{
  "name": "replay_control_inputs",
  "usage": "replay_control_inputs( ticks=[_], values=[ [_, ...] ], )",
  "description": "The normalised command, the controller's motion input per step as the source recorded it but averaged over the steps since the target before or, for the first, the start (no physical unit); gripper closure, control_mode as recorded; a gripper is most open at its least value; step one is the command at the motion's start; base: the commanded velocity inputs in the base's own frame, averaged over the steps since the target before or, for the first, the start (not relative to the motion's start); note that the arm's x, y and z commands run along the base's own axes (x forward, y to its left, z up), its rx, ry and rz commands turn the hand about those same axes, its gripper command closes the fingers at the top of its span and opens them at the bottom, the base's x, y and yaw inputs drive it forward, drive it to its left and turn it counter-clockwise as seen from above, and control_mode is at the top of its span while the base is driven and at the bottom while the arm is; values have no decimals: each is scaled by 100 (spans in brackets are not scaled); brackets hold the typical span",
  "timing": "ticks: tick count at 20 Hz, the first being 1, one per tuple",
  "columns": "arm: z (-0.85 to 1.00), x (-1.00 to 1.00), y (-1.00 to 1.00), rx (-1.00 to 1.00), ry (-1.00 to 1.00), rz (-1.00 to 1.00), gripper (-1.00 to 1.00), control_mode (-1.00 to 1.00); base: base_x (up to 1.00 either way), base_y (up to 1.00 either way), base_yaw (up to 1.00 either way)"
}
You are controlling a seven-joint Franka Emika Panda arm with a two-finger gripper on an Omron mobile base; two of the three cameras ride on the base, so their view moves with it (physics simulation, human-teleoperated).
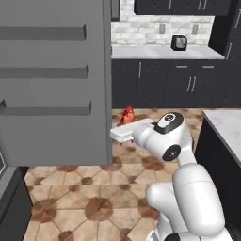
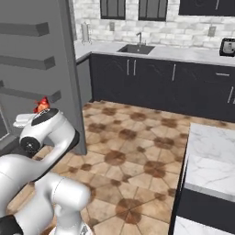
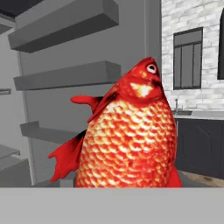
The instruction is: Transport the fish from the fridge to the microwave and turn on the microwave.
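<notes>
My hand view is mostly taken up by 1 red-orange scaled fish (image 3: 129,140), head up, its lower body cut off by the bottom edge. I cannot see the fingertips there, so contact is hard to confirm. From the left base view the fish (image 1: 127,115) sits at the end of the white arm's gripper (image 1: 123,128), just beside the edge of the tall grey fridge door (image 1: 56,84). In the right base view only a small red bit of it (image 2: 42,104) shows above the arm's wrist. The gripper seems clamped on the fish, jaws set fairly wide. I count 3 door racks on the fridge. 1 small dark toaster (image 1: 179,42) stands on the far pale counter (image 1: 141,52).
</notes>
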Motion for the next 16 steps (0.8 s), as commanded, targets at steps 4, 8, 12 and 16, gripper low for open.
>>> replay_control_inputs(
  ticks=[4, 8, 12, 16],
  values=[
    [0, 0, 0, 0, 0, 0, 100, 100, 0, 0, -23],
    [0, 0, 0, 0, 0, 0, 100, 100, 0, -1, -17],
    [0, 0, 0, 0, 0, 0, 100, 100, 0, -4, -14],
    [0, 0, 0, 0, 0, 0, 100, 100, 2, -14, -14]
  ],
)
